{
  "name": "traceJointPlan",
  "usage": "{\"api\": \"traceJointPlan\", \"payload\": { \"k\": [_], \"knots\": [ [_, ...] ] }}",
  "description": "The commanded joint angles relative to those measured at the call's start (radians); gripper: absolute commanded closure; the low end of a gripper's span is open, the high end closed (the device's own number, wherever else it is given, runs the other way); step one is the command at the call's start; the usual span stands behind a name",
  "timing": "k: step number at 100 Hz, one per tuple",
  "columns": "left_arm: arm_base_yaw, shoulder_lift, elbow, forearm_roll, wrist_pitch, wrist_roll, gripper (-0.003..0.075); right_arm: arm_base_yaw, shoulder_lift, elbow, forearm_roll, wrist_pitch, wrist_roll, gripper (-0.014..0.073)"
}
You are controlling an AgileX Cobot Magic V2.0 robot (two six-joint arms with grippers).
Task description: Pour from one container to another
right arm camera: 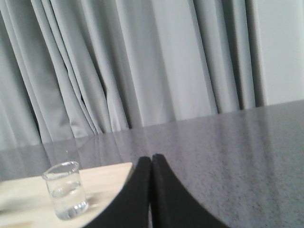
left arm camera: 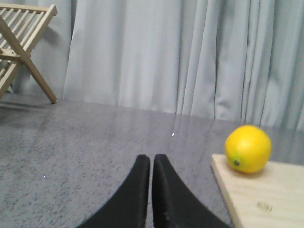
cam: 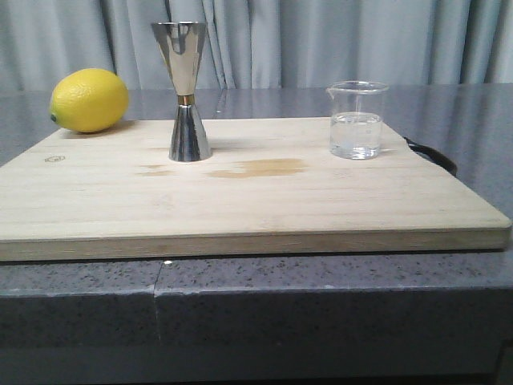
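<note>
On the pale wooden cutting board (cam: 240, 192), the small clear glass beaker (cam: 356, 120) stands upright at about two o'clock, holding clear liquid partway up. The tall shiny steel hourglass jigger (cam: 184, 88) (thin gold band at its waist) stands upright at about eleven o'clock, well apart from the beaker. A yellow lemon (cam: 89, 99) sits at the board's ten o'clock corner. The left pincer (left arm camera: 151, 164) hangs over the grey speckled desk (left arm camera: 85, 147), fingers pressed together, empty. The right pincer (right arm camera: 151, 164) is likewise closed, gripping nothing.
</note>
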Motion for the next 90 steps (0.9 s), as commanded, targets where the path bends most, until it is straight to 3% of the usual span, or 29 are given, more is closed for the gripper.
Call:
{"api": "traceJointPlan", "payload": {
  "k": [1, 16, 36, 50, 57, 67, 76, 90],
  "knots": [
    [-0.009, -0.025, 0.036, -0.135, -0.168, -0.016, 0.0739, -0.005, -0.013, 0.022, 0.028, -0.156, 0.066, 0.0664],
    [-0.009, -0.025, 0.03, -0.259, -0.327, -0.018, 0.0739, -0.005, -0.012, -0.004, 0.082, -0.14, 0.207, 0.0664],
    [-0.009, -0.025, 0.03, -0.259, -0.432, -0.021, 0.0739, -0.005, -0.009, -0.09, 0.082, -0.051, 0.21, 0.0664],
    [-0.009, -0.025, 0.024, -0.254, -0.424, -0.182, 0.074, -0.005, -0.009, -0.175, 0.082, 0.091, 0.21, 0.0664],
    [-0.009, -0.025, -0.006, -0.197, -0.34, -0.282, 0.074, -0.005, -0.002, -0.225, 0.082, 0.197, 0.21, 0.0664],
    [-0.009, 0.005, -0.106, -0.058, -0.076, -0.386, 0.074, -0.005, 0.049, -0.305, 0.075, 0.354, 0.2, 0.0664],
    [-0.009, 0.062, -0.219, -0.031, 0.09, -0.376, 0.074, -0.001, 0.138, -0.387, 0.075, 0.463, 0.107, 0.0664],
    [-0.056, 0.205, -0.369, -0.007, 0.199, -0.282, 0.074, 0.001, 0.321, -0.521, 0.075, 0.595, -0.096, 0.0664]
  ]
}}
